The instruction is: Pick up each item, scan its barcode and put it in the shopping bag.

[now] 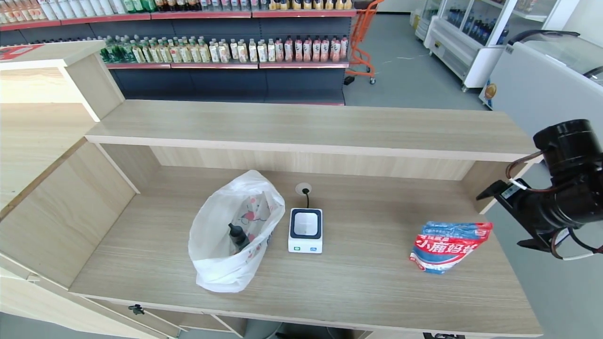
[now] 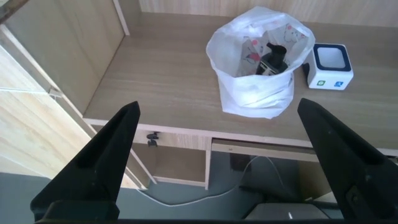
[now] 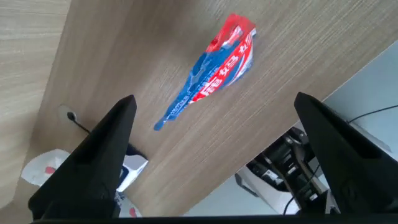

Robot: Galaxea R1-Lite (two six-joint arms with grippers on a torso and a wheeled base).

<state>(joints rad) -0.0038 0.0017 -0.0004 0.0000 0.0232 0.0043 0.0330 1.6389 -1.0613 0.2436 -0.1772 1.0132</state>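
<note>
A red, white and blue snack pouch [image 1: 449, 246] lies flat on the wooden counter's right side; it also shows as the pouch [image 3: 214, 71] in the right wrist view. A white shopping bag [image 1: 235, 230] stands open left of centre with a dark bottle [image 1: 238, 236] and a patterned packet inside; the left wrist view also takes in this bag [image 2: 260, 62]. The white barcode scanner [image 1: 305, 230] sits just right of the bag. My right gripper [image 3: 214, 168] hangs open high above the pouch. My left gripper [image 2: 217, 165] is open, held off the counter's front left edge.
A raised wooden ledge [image 1: 311, 127] runs behind the counter, with side walls at left and right. A cable hole [image 1: 304, 189] sits behind the scanner. Store shelves with bottles [image 1: 226, 49] and freezers [image 1: 541, 66] stand beyond. Bare counter lies between scanner and pouch.
</note>
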